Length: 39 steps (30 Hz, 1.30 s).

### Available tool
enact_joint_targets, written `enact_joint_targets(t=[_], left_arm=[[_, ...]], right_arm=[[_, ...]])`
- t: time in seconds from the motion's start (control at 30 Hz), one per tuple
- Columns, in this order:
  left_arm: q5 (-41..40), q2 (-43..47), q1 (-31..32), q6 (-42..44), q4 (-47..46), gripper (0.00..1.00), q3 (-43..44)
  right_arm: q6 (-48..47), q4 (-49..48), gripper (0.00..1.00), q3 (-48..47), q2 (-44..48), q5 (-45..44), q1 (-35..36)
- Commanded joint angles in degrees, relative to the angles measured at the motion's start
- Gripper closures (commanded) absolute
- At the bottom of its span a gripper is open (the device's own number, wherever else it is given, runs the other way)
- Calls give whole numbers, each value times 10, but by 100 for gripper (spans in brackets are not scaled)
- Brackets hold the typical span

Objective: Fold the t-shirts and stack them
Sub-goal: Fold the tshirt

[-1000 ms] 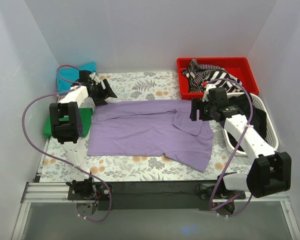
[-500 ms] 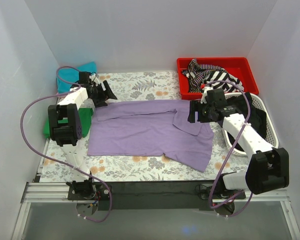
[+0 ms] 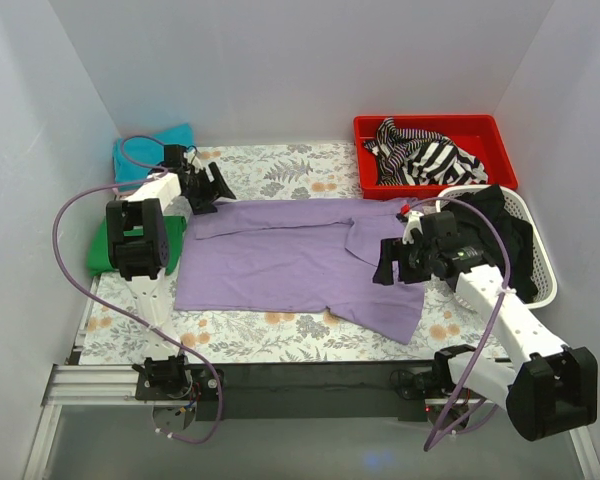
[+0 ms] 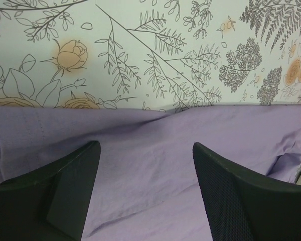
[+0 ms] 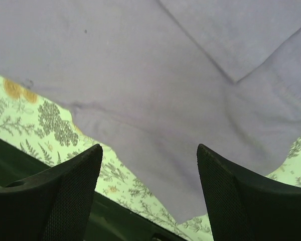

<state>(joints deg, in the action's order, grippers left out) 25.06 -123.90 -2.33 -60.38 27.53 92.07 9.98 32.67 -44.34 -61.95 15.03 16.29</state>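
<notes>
A lavender-purple t-shirt (image 3: 290, 260) lies spread on the floral table cover, its right part folded over. My left gripper (image 3: 212, 188) is open and empty, hovering over the shirt's far left corner; in the left wrist view the purple cloth (image 4: 150, 165) lies under the spread jaws (image 4: 146, 150). My right gripper (image 3: 390, 268) is open and empty above the shirt's right part; the right wrist view shows the cloth (image 5: 155, 85) and its near edge between the jaws (image 5: 149, 153). A folded teal t-shirt (image 3: 140, 150) lies at the far left. A folded green t-shirt (image 3: 105, 250) lies under the left arm.
A red bin (image 3: 490, 135) with striped black-and-white cloth (image 3: 420, 155) stands at the far right. A white basket (image 3: 545, 270) with dark clothes (image 3: 495, 225) stands right of the shirt. White walls close in the sides and back. The black table edge (image 3: 310, 375) runs along the front.
My right gripper has moved toward the near edge, from the shirt's folded upper right part to above its lower right part. The left gripper stays at the far left corner.
</notes>
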Motion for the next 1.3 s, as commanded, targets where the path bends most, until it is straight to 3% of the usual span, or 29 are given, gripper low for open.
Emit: enact_joint_targets(t=[0.0,0.1,0.23,0.4,0.47,0.67,1.0,1.27], left_arm=[[-5,3,6,2,-5,27,14],[1,27,13,3,-11,27,4],[5,75,38,2,-19,27,-10],[-26,162,88,-2,-29,26,-44],[-33,200,108,-3,-36,26,-71],[-52,280,123,-7,-54,26,-161],[-62,311,123,3,-57,26,-200],[-66,306,123,7,-53,26,-201]], right_arm=[[8,21,19,23,21,33,10],[17,24,21,50,37,8,25],[38,39,22,37,20,-17,110],[74,54,20,0,-59,-128,234],[91,63,20,-13,-87,-228,296],[128,59,16,-2,-127,-370,358],[161,78,23,-37,-161,-388,463],[214,83,33,-27,-202,-404,496]])
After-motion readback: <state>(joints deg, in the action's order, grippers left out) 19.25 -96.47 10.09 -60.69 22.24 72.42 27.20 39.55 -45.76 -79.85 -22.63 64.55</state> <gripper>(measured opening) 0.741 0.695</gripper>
